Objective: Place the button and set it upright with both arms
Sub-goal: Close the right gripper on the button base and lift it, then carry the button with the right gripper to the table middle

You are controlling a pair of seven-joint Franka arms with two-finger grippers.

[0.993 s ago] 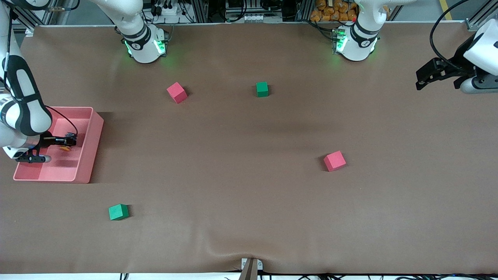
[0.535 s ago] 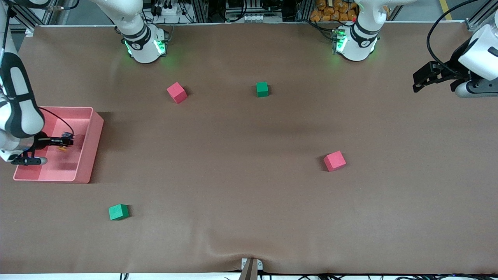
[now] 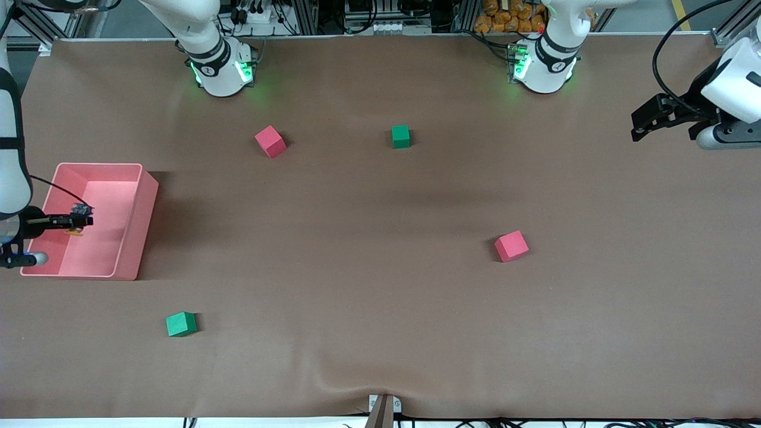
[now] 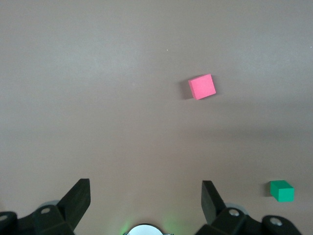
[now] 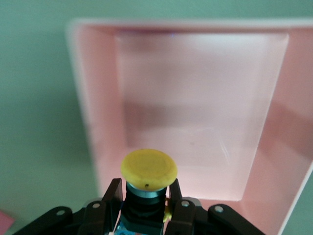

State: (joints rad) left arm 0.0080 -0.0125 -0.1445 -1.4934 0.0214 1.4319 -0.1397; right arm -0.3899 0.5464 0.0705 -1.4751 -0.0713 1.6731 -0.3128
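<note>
**Button gripped over the pink bin, left arm waiting**

Front view: my right gripper [image 3: 80, 222] hangs over the pink bin [image 3: 140, 214] at the right arm's end of the table, fingers clamped on the button [image 3: 75, 230]; only a speck of its orange cap shows under the black fingertips. My left gripper [image 3: 641, 122] hangs over the left arm's end of the brown table [image 3: 380, 309], well apart from the bin, and that arm waits. Relative to the bin: a red cube [image 3: 270, 141] lies farther from the front camera, toward the left arm's end. A green cube [image 3: 401, 136] lies at about that depth, farther along. A second red cube [image 3: 511, 246] is farther along again and slightly nearer the camera than the bin's middle. A second green cube [image 3: 181, 324] sits nearer the camera, just past the bin's corner.

Left wrist view: my left gripper [image 4: 145, 197] is spread wide with nothing between the fingers [image 4: 78, 199]. Below it bare table, one red cube [image 4: 202, 86] and one green cube [image 4: 282, 190].

Right wrist view: my right gripper [image 5: 145, 200] pinches the button [image 5: 148, 172] by its dark body, cap pointing out past the fingertips. The cap looks yellow here. The bin [image 5: 102, 161] lies beneath.
</note>
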